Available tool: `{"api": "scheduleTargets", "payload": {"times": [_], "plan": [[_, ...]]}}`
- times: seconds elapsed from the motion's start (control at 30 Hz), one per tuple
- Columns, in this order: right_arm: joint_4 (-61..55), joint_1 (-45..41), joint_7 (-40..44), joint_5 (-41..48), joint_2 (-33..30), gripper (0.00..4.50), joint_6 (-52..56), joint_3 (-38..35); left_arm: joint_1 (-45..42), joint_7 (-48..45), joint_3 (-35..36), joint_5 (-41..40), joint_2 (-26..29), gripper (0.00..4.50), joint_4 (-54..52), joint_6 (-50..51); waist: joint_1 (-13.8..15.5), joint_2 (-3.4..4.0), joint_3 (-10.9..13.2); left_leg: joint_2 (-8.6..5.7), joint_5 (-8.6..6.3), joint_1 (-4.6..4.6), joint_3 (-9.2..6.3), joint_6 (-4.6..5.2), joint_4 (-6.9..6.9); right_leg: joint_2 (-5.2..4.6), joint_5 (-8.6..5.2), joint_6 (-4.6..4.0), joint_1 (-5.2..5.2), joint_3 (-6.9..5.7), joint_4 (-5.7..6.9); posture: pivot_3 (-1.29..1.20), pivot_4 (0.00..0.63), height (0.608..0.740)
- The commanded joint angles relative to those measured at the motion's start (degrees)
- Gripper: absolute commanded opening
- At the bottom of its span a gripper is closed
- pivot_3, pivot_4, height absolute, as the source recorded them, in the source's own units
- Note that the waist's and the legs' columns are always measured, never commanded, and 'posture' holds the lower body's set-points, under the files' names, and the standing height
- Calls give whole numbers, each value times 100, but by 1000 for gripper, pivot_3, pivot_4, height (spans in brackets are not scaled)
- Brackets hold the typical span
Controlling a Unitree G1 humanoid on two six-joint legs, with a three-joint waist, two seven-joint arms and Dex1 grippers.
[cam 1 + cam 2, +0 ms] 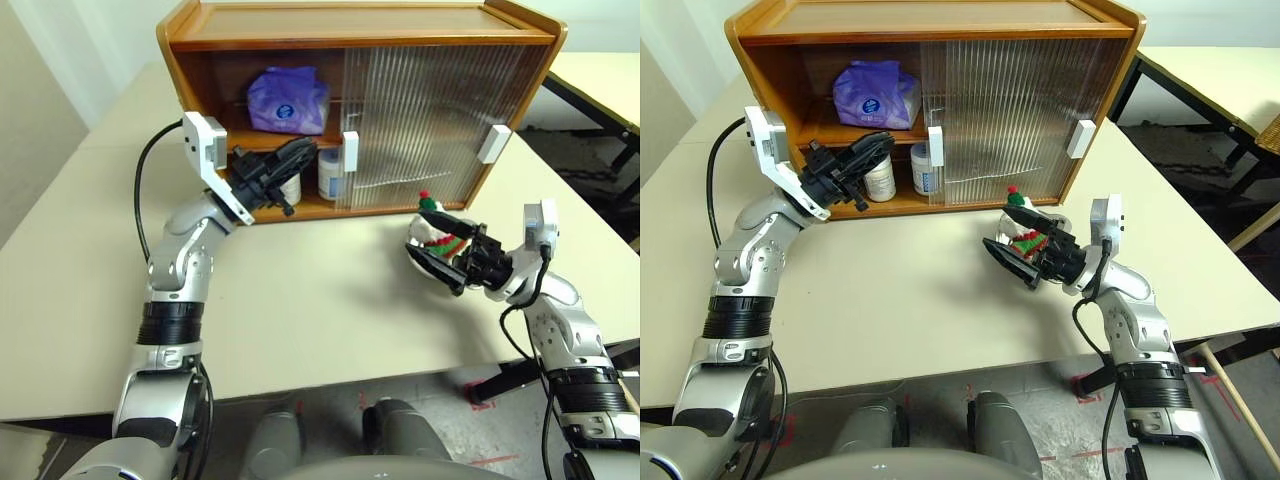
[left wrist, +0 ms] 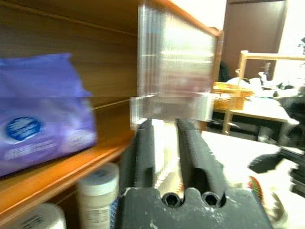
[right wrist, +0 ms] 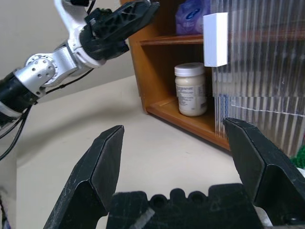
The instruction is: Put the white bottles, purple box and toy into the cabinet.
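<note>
The left gripper (image 1: 872,150), fingers nearly together and empty, hovers before the cabinet (image 1: 940,25) holding the purple box (image 1: 875,95) upstairs and white bottles (image 1: 881,178) below, while the right gripper (image 1: 1023,245) gapes beside the toy (image 1: 1025,232).

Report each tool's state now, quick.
Left tool: nearly closed, holding nothing, in front of the cabinet.
Right tool: open, empty, next to the toy.
</note>
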Motion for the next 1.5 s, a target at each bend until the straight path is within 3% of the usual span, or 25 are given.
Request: {"api": "scheduleTargets", "payload": {"times": [0.03,0.4,0.9,1.5], "plan": [[87,-56,42,-46,-20,4500,-101,-32,-75,104,-276,119,-152,72,-36,112,-4,0,0,-1,1,2,1,1,1,-1,0,1,4,2,-1,85,0,740],[-57,56,-67,-50,-22,4500,-95,-45,-600,558,-900,707,-850,72,939,224,-37,2,-1,-3,2,4,1,4,1,5,1,4,4,7,-1,55,0,740],[-174,132,-200,-47,-5,4500,-84,-11,-1538,1356,-821,1409,-1197,72,2637,-6,-40,2,0,-8,2,2,0,3,1,3,-1,8,2,7,-3,36,0,740],[-494,119,-381,-37,50,4500,197,136,-1260,2167,-549,1717,-923,72,2178,182,-203,0,1,-14,-4,8,4,-7,3,6,20,6,9,26,23,61,0,740]]}}
